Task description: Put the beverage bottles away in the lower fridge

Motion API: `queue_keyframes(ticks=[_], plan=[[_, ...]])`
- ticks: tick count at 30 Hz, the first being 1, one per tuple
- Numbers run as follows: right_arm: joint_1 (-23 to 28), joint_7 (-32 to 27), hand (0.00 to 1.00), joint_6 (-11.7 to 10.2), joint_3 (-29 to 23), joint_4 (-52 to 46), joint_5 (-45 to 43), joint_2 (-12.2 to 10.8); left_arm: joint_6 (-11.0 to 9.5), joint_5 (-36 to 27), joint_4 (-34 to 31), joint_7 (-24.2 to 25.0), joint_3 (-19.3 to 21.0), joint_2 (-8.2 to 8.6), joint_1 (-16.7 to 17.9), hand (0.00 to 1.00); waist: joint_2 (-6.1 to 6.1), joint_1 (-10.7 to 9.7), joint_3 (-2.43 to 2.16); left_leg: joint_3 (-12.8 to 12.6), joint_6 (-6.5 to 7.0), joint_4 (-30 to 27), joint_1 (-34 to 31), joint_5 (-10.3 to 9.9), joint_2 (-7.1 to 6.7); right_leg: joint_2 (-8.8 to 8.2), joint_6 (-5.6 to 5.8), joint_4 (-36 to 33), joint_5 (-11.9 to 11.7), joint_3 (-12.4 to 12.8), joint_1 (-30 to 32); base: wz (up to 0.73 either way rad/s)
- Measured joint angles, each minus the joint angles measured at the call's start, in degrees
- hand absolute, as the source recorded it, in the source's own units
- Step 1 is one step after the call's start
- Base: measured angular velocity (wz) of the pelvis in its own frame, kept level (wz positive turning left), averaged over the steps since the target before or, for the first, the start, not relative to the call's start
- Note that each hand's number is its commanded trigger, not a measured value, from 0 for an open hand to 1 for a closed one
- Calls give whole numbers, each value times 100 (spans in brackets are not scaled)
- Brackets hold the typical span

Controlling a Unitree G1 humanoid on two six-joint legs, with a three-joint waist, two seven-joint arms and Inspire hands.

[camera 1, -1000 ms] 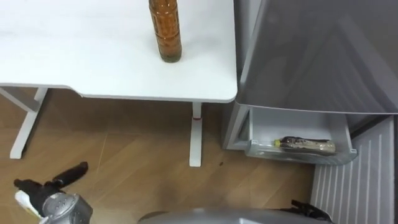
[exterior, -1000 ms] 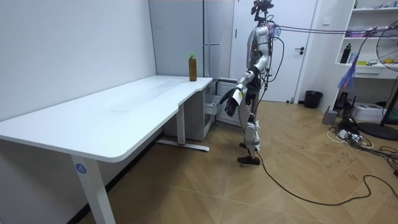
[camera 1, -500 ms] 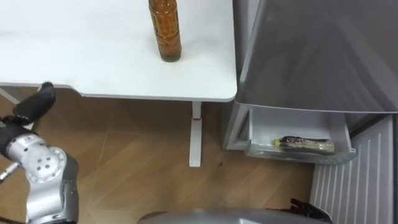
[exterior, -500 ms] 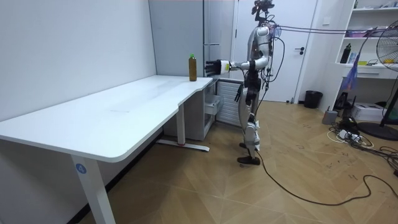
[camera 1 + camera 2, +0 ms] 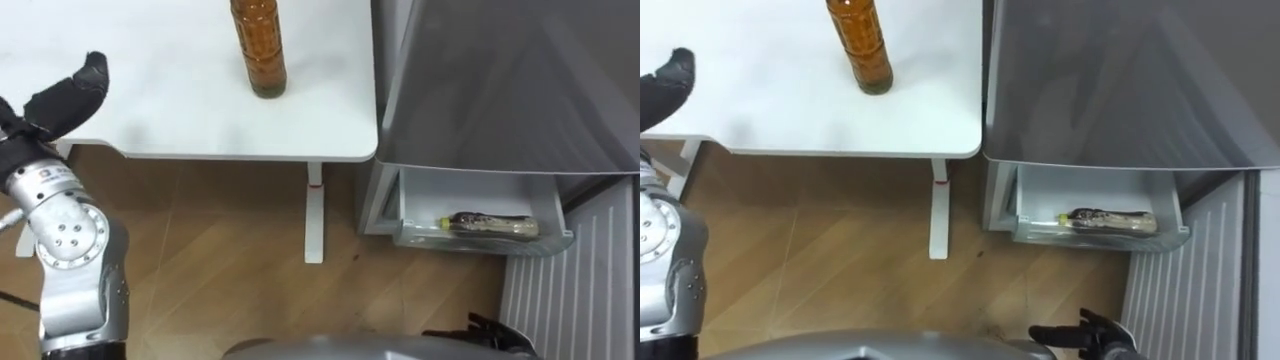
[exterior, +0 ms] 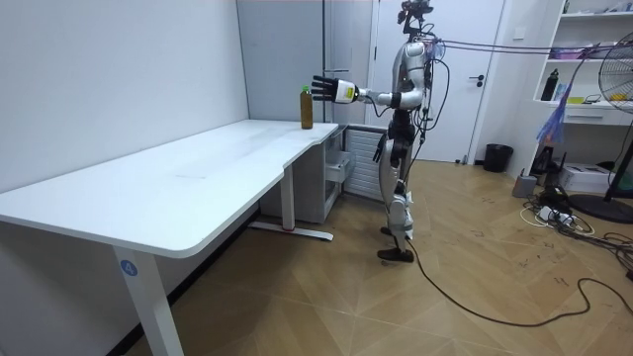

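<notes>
The left hand (image 5: 60, 95), open and empty with fingers spread, is held above the table (image 5: 160, 90) near its front edge, judged a reach toward the upright drink bottle (image 5: 257, 45) near the right edge; a second bottle (image 5: 487, 226) lies in the open fridge drawer (image 5: 470, 190).

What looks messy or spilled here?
Nothing is spilled or broken. The brown bottle stands upright on the white table. A second bottle lies on its side in the open fridge drawer, which looks placed rather than knocked over.
</notes>
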State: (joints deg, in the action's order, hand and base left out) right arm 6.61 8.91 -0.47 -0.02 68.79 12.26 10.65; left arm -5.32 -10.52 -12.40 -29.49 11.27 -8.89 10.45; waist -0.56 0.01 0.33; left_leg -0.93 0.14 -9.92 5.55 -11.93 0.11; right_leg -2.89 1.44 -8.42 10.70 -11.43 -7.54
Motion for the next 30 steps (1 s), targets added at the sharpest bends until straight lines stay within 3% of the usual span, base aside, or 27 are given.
queue_keyframes(ticks=[5, 15, 25, 30], plan=[[-70, -1, 0, -30, -17, 131, 25, -39, 7, 0, 18, 541, -259, 28, -49, 0, -13, -54, 3, 5, 0, 0, 9, 0, -4, 5, 0, 70, -1, 12, -14, 1], [-107, 3, 0, -70, -81, 251, 64, -84, 190, -2, 237, 1156, -517, 36, -130, 0, 24, -242, 24, -3, 0, 9, 5, 0, -2, 8, -1, 57, -2, 25, -10, 0], [4, 7, 0, 204, -255, -21, 51, -82, 734, -14, 443, 1560, -403, 7, -533, 0, 6, -282, 10, -88, 0, 8, 39, 0, 4, 6, -1, -28, -2, 133, 84, -4], [22, 50, 0, 309, -377, -15, 54, -78, 871, -117, 521, 1716, -369, -4, -609, 0, 4, -304, 0, -163, 1, 33, 115, -1, 11, 18, -1, -38, -1, 257, 63, -9]])
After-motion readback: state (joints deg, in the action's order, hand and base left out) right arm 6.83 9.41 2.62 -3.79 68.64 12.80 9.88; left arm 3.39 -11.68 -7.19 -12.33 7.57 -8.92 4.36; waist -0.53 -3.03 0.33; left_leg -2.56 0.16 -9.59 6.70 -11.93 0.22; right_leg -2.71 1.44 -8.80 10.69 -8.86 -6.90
